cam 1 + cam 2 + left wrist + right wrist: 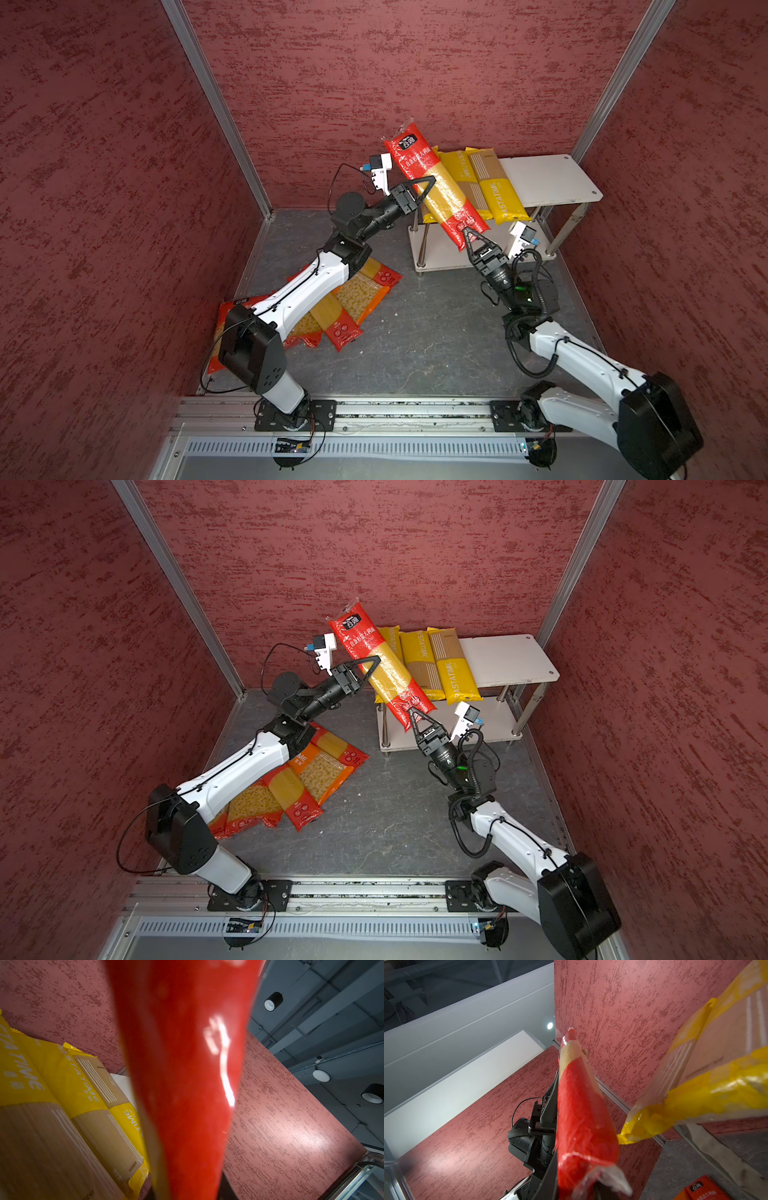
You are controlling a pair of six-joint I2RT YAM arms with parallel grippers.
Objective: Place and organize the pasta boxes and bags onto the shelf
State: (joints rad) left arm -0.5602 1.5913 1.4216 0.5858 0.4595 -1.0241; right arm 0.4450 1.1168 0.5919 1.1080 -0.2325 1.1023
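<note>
The red spaghetti pack (451,199) is held in the air over the left end of the shelf (548,178), above its upper board. Its long axis is tilted & diagonal: the low end is toward the front, at the right gripper (467,232), and the high end is toward the back wall, more to the left. So it lies crosswise over the leftmost of the three yellow packs (496,187), which are laid side by side, front-to-back, on that board. The board's right part is bare.

The low end is pinched by the right gripper, w/ fingers pressed together on the red film. The middle is flanked from the left side by the left gripper (430,183), w/ one finger over it. Whether it is squeezed or loose there cannot be told.

The left arm is stretched fwd & raised. The right arm is bent at the elbow, w/ the wrist aimed up along the pack. Prob. the axis must be turned parallel to the yellow packs before the pack is laid down.
</note>
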